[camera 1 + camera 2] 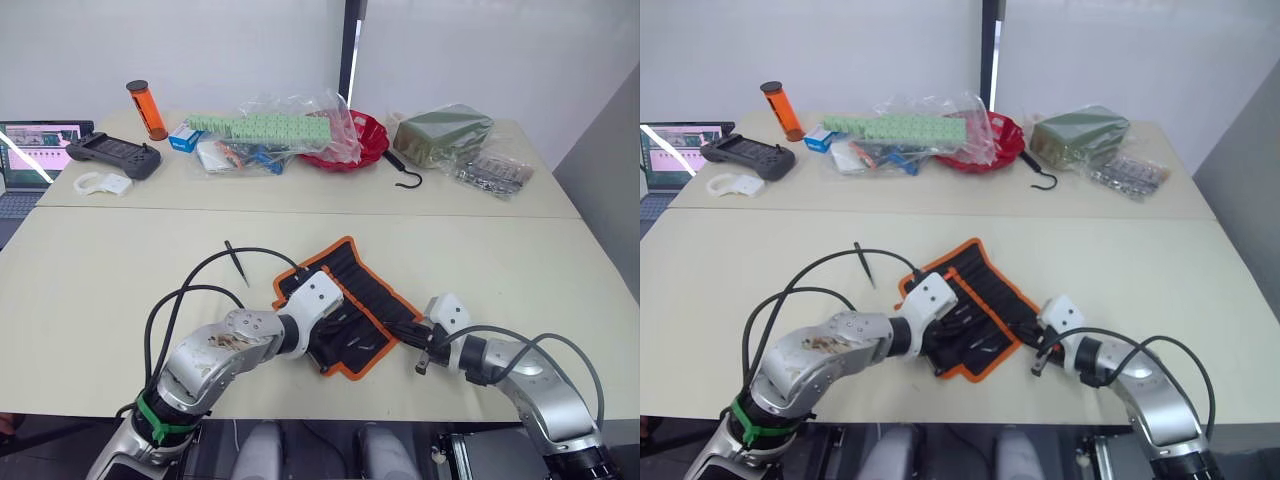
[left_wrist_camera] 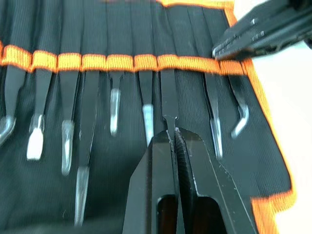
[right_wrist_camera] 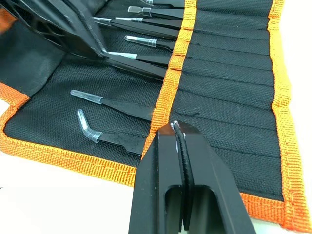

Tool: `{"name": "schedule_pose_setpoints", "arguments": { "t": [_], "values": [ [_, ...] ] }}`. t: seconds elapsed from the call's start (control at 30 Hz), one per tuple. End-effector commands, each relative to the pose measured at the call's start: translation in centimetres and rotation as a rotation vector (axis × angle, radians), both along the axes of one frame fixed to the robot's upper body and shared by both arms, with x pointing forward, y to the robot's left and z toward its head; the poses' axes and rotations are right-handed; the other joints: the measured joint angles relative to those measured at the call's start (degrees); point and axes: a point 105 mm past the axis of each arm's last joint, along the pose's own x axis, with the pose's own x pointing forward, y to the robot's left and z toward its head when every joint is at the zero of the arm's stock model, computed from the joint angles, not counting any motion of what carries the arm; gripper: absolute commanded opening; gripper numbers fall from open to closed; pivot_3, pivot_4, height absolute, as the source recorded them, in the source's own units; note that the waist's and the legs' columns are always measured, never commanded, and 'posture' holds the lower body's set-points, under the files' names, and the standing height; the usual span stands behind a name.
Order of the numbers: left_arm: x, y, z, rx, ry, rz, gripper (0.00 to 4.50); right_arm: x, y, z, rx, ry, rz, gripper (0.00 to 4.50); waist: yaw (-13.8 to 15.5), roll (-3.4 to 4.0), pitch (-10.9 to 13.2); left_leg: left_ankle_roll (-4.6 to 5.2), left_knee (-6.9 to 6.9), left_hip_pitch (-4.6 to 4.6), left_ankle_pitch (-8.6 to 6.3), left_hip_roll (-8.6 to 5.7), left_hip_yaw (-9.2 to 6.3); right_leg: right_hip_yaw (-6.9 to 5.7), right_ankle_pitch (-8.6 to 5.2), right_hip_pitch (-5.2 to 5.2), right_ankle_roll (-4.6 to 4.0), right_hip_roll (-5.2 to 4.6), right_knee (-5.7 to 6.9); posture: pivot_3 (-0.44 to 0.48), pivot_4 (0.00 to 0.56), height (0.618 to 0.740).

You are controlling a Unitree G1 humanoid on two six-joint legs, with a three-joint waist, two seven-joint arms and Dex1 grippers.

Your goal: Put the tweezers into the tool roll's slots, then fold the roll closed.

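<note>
Nearest you, the tool roll [image 1: 345, 305] lies unfolded on the desk [image 1: 500, 270], and nine tweezers [image 2: 115, 105] sit in its slots [image 3: 229, 83], tips poking out. Your left hand [image 2: 173, 132] reaches in from the left, its fingers pinched onto one slotted tweezer. Your right hand [image 3: 175, 126] rests closed on the roll's orange band, seemingly gripping nothing. Farther off, one loose tweezer [image 1: 236, 262] lies beside the roll.
</note>
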Motion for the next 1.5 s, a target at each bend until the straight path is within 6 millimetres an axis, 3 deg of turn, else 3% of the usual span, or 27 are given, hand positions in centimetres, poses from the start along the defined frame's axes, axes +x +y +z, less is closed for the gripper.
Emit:
{"name": "schedule_pose_setpoints", "arguments": {
  "t": [0.03,0.27,0.53,0.7,0.87,1.0,1.1,1.23,1.27,1.37,1.5],
  "values": [
    [1.2,-0.3,0.9,-0.012,-0.106,0.033,0.02,-0.7,0.7,-0.6,-0.006,0.041,0.045,0.0,0.0,0.0,0.0,0.0,0.02,0.0,0.0,0.0,0.0,0.0,0.0,0.0,0.0,0.01,0.01,0.0,0.15,0.74],
    [2.1,-1.5,0.5,-0.002,-0.159,0.013,0.02,-0.7,1.0,-0.5,0.0,0.037,0.048,0.0,0.1,0.01,0.0,0.01,0.1,0.0,0.01,-0.02,0.0,0.0,0.03,0.04,0.03,0.0,0.01,0.0,0.15,0.74],
    [2.5,-1.4,0.3,0.002,-0.153,0.024,0.02,-0.6,1.1,-0.6,0.002,0.035,0.043,0.0,0.1,0.02,0.0,0.05,0.11,0.01,0.03,-0.02,0.0,0.0,0.06,0.06,0.06,-0.01,0.02,0.0,0.15,0.74],
    [2.3,-0.9,0.7,-0.026,-0.134,0.018,1.61,-0.4,1.1,-0.7,0.002,0.036,0.044,0.0,-0.2,0.03,0.0,0.06,0.11,0.02,0.04,-0.01,0.0,0.0,0.06,0.06,0.06,0.01,0.03,0.0,0.15,0.74],
    [2.3,0.3,2.5,-0.07,-0.144,0.013,3.27,-0.1,1.2,-0.8,0.002,0.035,0.049,0.0,-0.4,0.03,0.0,0.06,0.11,0.03,0.04,0.01,0.0,0.0,0.06,0.05,0.06,0.03,0.05,0.0,0.15,0.74],
    [3.0,3.0,5.4,-0.154,-0.206,0.064,4.48,0.3,1.4,-1.1,-0.001,0.03,0.056,0.0,-0.8,0.03,0.0,0.06,0.11,0.06,0.04,0.04,0.0,0.0,0.07,0.05,0.05,0.06,0.08,0.0,0.15,0.74],
    [4.7,7.5,6.9,-0.196,-0.277,0.247,4.48,1.0,1.4,-1.3,0.011,0.012,0.036,0.0,-1.5,0.03,0.0,0.06,0.11,0.11,0.04,0.05,-0.01,0.01,0.07,0.06,0.05,0.06,0.12,0.0,0.15,0.74],
    [5.4,12.6,6.8,-0.128,-0.358,0.414,4.48,1.2,1.5,-1.7,0.01,0.005,0.037,0.0,-1.8,0.03,0.0,0.06,0.09,0.31,0.04,0.05,0.02,0.08,0.06,0.06,0.03,0.06,0.4,0.0,0.15,0.74],
    [5.3,14.7,6.7,-0.127,-0.371,0.491,4.48,1.3,1.5,-1.8,0.01,0.001,0.035,0.0,-1.7,0.01,0.0,0.06,0.09,0.32,0.04,0.05,0.03,0.08,0.06,0.06,0.03,0.06,0.43,0.0,0.15,0.74],
    [4.0,20.1,5.9,-0.086,-0.398,0.679,4.48,1.7,1.6,-1.9,0.013,-0.005,0.033,0.0,-2.0,-0.02,0.0,0.06,0.09,0.37,0.04,0.09,0.04,0.1,0.09,0.06,-0.02,0.08,0.46,0.0,0.15,0.74],
    [1.0,24.5,4.2,-0.054,-0.387,0.854,4.48,2.1,1.7,-2.1,0.014,-0.009,0.038,0.0,-1.6,-0.04,-0.1,0.06,0.09,0.42,0.04,0.14,0.04,0.11,0.12,0.08,-0.09,0.1,0.47,0.0,0.15,0.74]
  ]
}}
